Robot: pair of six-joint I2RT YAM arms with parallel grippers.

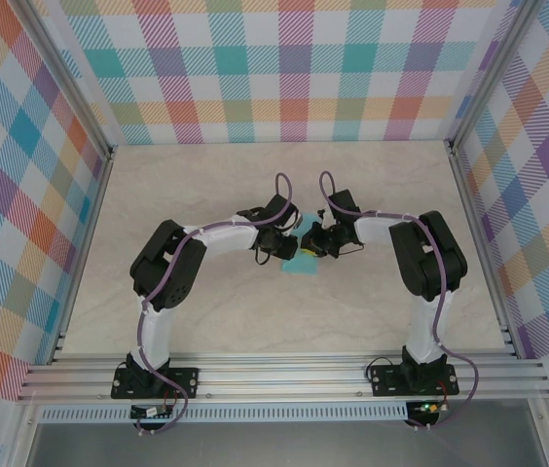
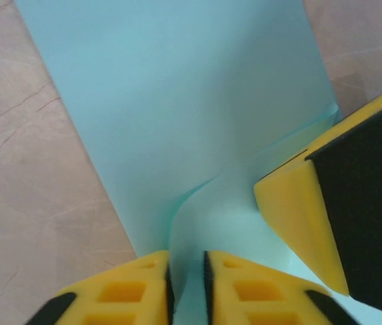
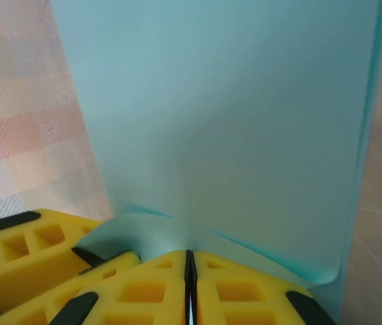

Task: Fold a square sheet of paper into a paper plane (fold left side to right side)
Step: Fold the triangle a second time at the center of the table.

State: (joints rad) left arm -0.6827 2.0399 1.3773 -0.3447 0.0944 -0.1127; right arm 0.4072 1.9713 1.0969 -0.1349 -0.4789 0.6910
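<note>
The square sheet of paper is lying about midway across the table, well away from every edge, doubled over itself and curling upward (thin, light stuff, likely to buckle or crease wherever it is squeezed). The right gripper is pinching a raised edge of it tight. The left gripper is standing slightly parted with paper running through the gap, seemingly not clamping. The safest hold is probably a shallow one at an edge or corner, catching both layers and moving slowly.

I read the square sheet of paper as thin, smooth, matt paper — the fingers hard yellow plastic, the table dull, stone-patterned.
</note>
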